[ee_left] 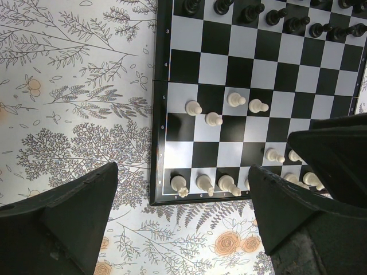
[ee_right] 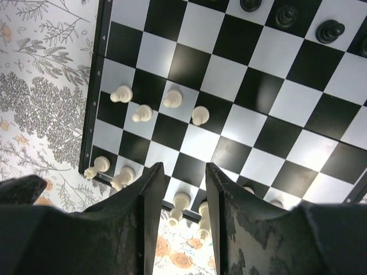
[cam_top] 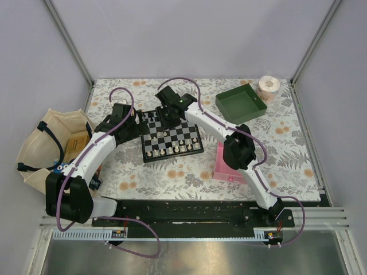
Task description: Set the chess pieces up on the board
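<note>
**A:** Looming closest in its own wrist view, the left end effector point(ee_left: 182, 172): black fingers spread wide with nothing between them, only the floral table point(ee_left: 80, 86) and a corner of the board point(ee_left: 215, 69) below.

**B:** Where's that board sitting?

**A:** From above, it's left of the table's centre. The left end effector hovers at its 9 o'clock edge, the right end effector point(ee_right: 183, 167) over its 12 o'clock end.

**B:** And the pieces?

**A:** Black pieces point(ee_left: 250, 12) line one end row and cream pieces point(ee_left: 214, 119) line the opposite row. Four cream ones stand loose a few ranks in.

**B:** What's the right end effector doing?

**A:** Fingers parted just a little, gripping nothing. Two cream pieces show in the gap, at the board's edge row, and neither finger pinches them.

**B:** Anything off the board?

**A:** Pink tray point(cam_top: 221, 166) at the board's 4 o'clock, partly under the right arm point(cam_top: 212, 123). Green tray point(cam_top: 241, 104) at 1 o'clock, tape roll point(cam_top: 268, 86) beyond it. Cloth bag point(cam_top: 40, 143) at 9 o'clock, off the table.
</note>
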`<state>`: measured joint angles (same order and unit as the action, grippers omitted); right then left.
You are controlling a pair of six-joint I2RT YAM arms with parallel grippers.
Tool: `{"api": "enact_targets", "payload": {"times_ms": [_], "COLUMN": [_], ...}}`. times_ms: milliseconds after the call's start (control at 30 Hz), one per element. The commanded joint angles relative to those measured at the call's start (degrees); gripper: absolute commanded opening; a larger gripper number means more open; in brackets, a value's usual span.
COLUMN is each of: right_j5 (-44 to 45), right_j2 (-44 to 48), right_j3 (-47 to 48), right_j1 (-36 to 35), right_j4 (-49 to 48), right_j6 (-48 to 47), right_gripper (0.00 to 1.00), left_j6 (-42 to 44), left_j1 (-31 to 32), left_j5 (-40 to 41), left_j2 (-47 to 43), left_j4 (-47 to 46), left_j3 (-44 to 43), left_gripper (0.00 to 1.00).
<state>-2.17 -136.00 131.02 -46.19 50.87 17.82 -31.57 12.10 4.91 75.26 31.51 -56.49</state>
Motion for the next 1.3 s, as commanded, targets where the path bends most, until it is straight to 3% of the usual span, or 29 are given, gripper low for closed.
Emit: {"api": "enact_targets", "payload": {"times_ms": [0,500,767,1267], "right_j5": [-0.2,0.7,1.2,1.1], "right_j2": [-3.7,-9.2,-10.1,-10.9], "right_j3": [4.1,8.8,8.9,10.6], "right_j1": [-0.3,-0.3,0.3,0.5], "right_j4": [1.3,0.8,-0.6,-0.8], "right_j6": [-0.4,-0.5,-0.9,-0.6], "right_gripper": [0.47,0.49,0.43,0.41], "left_j6": [-0.1,0.1,0.5,0.4], "left_j1": [-0.3,-0.6,-0.9,-1.1], "left_j5": [0.1,-0.4,0.3,-0.8], "left_j2": [-1.1,-0.6,-1.2,-0.5], "left_j4": [-2.5,-2.5,-2.1,-2.6], "left_j3": [-0.1,-0.4,0.4,0.3], "left_gripper": [0.99,0.99,0.99,0.99]}}
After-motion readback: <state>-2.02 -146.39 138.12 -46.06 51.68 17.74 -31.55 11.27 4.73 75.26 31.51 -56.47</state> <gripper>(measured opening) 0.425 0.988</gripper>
